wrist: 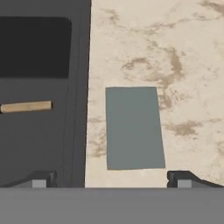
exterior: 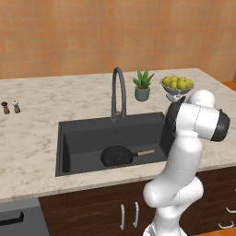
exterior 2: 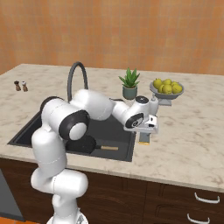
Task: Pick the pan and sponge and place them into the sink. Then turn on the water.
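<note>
Pan (exterior: 117,156) already lies in the sink (exterior: 83,138), so the sponge (wrist: 134,127) step is on: the gripper (wrist: 111,179), fingers spread, hangs over it on the desk (wrist: 175,52) just beside the sink's rim and likely must descend and pinch.

A rendered home kitchen. A pale marbled stone counter (exterior: 37,124) carries a large rectangular dark grey-black sink (exterior: 83,138) with a tall dark arched faucet (exterior: 118,94) at its far edge. A round black frying pan with a light wooden handle (exterior: 117,156) lies in the basin. On the counter stand two small brown shakers (exterior: 10,107) at far left, a potted green plant (exterior: 143,85) and a bowl of yellow lemons (exterior: 177,86) at right. Dark wooden cabinets with silver handles (exterior: 129,214) run below; an orange tiled wall (exterior: 115,32) rises behind.
</note>
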Robot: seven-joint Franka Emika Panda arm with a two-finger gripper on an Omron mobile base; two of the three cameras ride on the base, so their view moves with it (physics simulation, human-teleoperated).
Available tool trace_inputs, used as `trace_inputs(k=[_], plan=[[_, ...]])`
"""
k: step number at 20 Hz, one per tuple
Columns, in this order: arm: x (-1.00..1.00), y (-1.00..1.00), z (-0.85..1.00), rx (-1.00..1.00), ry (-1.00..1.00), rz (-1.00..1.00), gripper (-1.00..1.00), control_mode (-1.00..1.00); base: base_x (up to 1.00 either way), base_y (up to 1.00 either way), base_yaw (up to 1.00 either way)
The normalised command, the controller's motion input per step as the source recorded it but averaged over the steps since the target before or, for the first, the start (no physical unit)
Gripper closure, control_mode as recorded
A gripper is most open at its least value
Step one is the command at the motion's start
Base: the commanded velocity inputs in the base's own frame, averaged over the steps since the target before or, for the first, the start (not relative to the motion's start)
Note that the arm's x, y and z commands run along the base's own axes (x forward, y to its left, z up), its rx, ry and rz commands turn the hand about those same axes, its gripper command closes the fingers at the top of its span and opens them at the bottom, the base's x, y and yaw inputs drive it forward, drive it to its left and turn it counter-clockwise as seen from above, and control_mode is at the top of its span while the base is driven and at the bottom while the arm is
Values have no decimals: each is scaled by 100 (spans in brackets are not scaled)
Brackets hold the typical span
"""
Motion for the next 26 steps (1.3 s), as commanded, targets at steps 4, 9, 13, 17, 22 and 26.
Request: trace_inputs(k=[4,9,13,17,22,26], plan=[[17,-6,-25,0,4,0,-100,-100,0,0,0],[9,-19,-20,0,0,0,-100,-100,0,0,0],[1,-3,-29,0,1,0,-100,-100,0,0,0],[0,0,-39,0,6,0,-100,-100,0,0,0],[0,0,-45,0,11,0,-100,-100,0,0,0],[0,0,-57,0,12,0,-100,-100,0,0,0]])
